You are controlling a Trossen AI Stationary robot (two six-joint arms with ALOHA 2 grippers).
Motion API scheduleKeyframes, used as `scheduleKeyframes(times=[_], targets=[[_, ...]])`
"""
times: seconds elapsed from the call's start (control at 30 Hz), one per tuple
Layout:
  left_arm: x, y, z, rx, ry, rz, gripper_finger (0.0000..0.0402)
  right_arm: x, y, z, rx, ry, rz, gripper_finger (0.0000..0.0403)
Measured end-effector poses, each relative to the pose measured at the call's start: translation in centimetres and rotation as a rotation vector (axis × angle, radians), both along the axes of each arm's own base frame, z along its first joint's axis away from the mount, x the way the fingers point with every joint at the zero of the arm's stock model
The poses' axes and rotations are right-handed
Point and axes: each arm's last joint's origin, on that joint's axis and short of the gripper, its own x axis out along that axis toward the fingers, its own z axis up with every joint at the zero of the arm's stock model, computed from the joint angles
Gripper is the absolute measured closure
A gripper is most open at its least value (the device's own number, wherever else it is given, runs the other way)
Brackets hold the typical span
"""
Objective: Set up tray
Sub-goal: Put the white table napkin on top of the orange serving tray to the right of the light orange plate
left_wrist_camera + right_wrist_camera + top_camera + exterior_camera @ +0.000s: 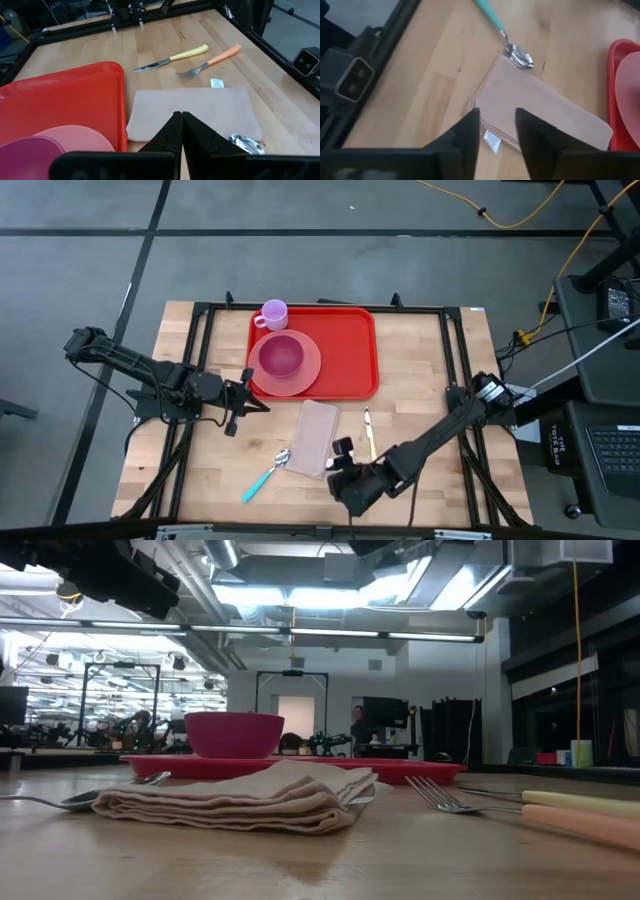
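Right pincer (pixel 497 125) parted above napkin (pixel 540 107), tray (pixel 616 55) cut off; left pincer (pixel 179 120) closed.

Both arms are dark, nearly black, built of slim tubular links joined by bulkier rounded joint housings. The left hand (pixel 243 407) ends in two flat, tapering black fingers (pixel 196 134) with matte faces and straight inner edges. The right hand (pixel 343 457) carries broader black fingers (pixel 536 135) with squared tips. Behind that hand, the right arm's base joint shows a small white marking, and thin black cables run along the left arm's links.
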Motion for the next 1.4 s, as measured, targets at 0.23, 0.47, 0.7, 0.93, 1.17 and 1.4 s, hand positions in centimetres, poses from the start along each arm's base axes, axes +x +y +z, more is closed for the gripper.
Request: scheduleKeyframes(times=[0.23, 0.47, 0.7, 0.93, 1.17, 1.4], targets=[[0.0, 0.0, 0.0, 0.001, 0.001, 0.0, 0.04, -0.1, 0.1, -0.1, -0.023, -0.018, -0.012, 0.0197], [0.0, 0.0, 0.0, 0.001, 0.002, 0.0, 0.0396, -0.6, -0.3, -2.6, -0.113, 0.008, 0.072, 0.0174], [0.0, 0.0, 0.0, 0.001, 0.003, 0.0, 0.0396, -0.5, -0.6, -4.5, -0.154, -0.058, 0.155, 0.0173], [0.0, 0.0, -0.1, 0.003, 0.007, 0.001, 0.0399, 0.0, -1.1, -6.1, -0.174, -0.066, 0.172, 0.0173], [0.0, 0.0, -0.1, 0.006, 0.012, 0.004, 0.0398, 0.8, -0.9, -8.6, -0.206, -0.032, 0.238, 0.0173], [0.0, 0.0, -0.1, 0.009, 0.013, 0.01, 0.04, 1.1, -0.7, -10.2, -0.23, -0.019, 0.277, 0.0173]])
